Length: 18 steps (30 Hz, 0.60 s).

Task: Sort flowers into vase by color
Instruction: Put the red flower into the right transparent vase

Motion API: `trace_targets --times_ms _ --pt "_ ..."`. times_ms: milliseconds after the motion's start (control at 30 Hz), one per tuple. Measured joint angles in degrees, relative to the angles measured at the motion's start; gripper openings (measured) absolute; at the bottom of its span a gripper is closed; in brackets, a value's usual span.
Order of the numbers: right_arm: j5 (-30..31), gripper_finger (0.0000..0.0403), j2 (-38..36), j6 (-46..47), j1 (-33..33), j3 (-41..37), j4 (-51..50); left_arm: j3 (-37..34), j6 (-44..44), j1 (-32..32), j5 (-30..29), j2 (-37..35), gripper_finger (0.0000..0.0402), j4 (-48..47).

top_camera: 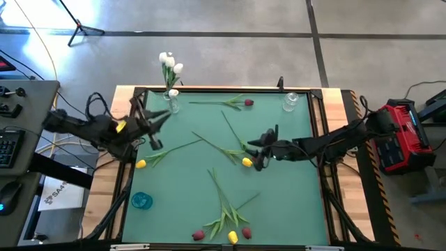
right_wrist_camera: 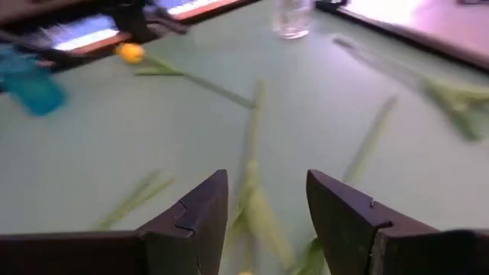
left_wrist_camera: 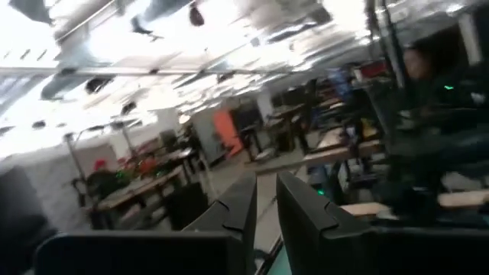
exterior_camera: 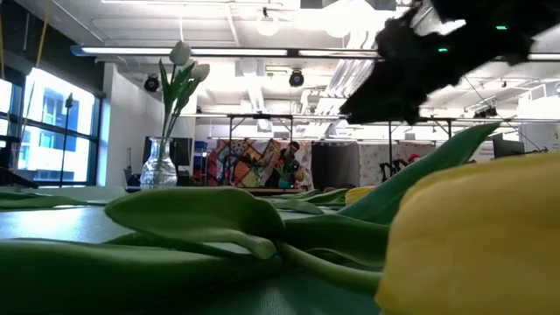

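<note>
**Right gripper over yellow tulip, mid-mat**

Right gripper [top_camera: 259,155] sits near mid-mat, fingers [right_wrist_camera: 200,221] spread apart, nothing between them. In the right wrist view a green stem [right_wrist_camera: 252,164] runs through the gap between the fingertips and on ahead. From above, the yellow tulip [top_camera: 247,162] lies just beside the fingertips, its stem angling away toward the mat's far-left.

Farther from those fingers: a second yellow tulip [top_camera: 141,164] near the left edge, a blue vase [top_camera: 141,201] near the left front corner, a red tulip [top_camera: 248,102] along the far edge, and a clear vase [top_camera: 290,102] at the far right. A cluster of red and yellow tulips [top_camera: 226,222] lies at the front edge.

Left gripper [top_camera: 159,117] is raised at the far-left side, fingers [left_wrist_camera: 238,215] nearly closed with a slim gap, holding nothing. Just beyond it stands a clear vase [top_camera: 172,103] holding white tulips [top_camera: 170,63].

Green mat [top_camera: 293,202] covers the table.
</note>
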Motion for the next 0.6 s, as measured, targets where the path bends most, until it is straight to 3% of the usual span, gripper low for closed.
trace_targets --times_ms 167,333,433,600 --pt "-0.69 0.0168 6.66 -7.15 -7.64 11.84 -16.24 -0.01 1.45 -4.76 -9.05 5.01 0.0035 -0.51" --pt "-2.53 0.0168 15.85 -16.3 -18.93 27.06 -35.73 -0.01 -10.37 -8.49 -10.38 10.08 0.0035 -0.68" --pt "-9.52 0.0168 20.7 -27.14 -25.35 34.44 -40.97 -0.01 -18.57 -10.07 -9.3 12.64 0.0035 -0.88" --pt "-25.05 0.0161 28.07 -37.44 -35.33 44.46 -47.5 -0.01 -21.94 -11.91 -10.67 17.05 0.0035 -3.45"
